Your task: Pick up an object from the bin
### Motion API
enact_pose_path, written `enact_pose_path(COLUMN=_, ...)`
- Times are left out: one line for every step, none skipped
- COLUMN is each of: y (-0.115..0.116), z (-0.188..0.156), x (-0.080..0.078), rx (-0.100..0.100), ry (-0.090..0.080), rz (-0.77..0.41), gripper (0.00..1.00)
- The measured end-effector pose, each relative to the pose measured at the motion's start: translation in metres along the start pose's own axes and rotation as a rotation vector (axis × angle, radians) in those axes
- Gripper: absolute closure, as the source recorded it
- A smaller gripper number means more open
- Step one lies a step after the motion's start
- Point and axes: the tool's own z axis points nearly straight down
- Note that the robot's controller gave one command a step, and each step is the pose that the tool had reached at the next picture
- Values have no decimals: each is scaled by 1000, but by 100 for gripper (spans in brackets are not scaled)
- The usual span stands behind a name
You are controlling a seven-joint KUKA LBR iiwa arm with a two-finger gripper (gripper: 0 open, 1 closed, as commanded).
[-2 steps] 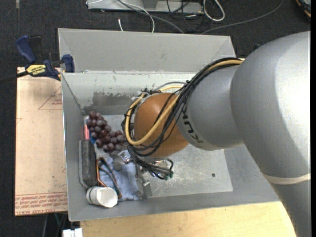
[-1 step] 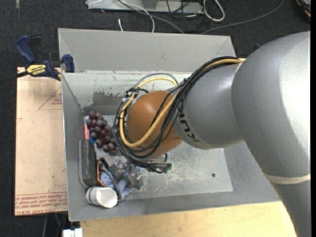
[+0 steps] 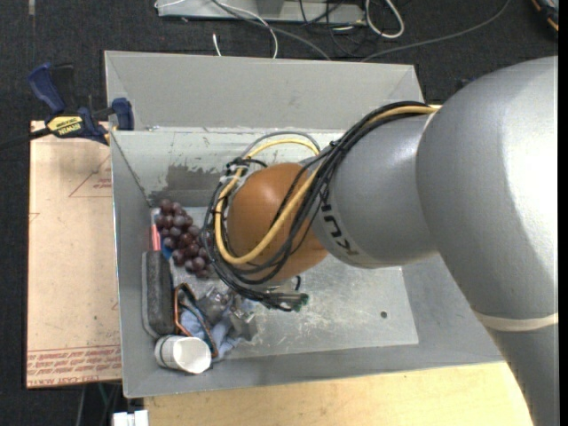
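1. Grey bin (image 3: 355, 322): we see clutter bunched along its left wall.
2. Tool (image 3: 232, 311) sits low by the near-left corner, likely because the pickable things lie there; whether it is spread or pressed together we cannot tell.
3. Nearest candidates: white cup (image 3: 188, 355) in that corner, dark bar (image 3: 158, 291) and purple grapes (image 3: 182, 238) along the left wall.

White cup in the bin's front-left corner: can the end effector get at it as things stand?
Probably yes: the white cup lies uncovered, close beside the end effector, though the bin walls crowd it on two sides.
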Motion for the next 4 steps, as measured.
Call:
enact_pose_path(y=1, z=-46, x=1, rx=-4, ry=6, rz=2, gripper=100)
enact_pose_path(y=0, z=-68, x=-1, rx=-1, ry=-1, rz=4, gripper=100)
enact_pose_path(y=1, z=-75, x=0, rx=-3, ry=2, rz=5, gripper=100)
enact_pose_path(y=1, z=-84, x=-1, rx=-3, ry=1, rz=7, gripper=100)
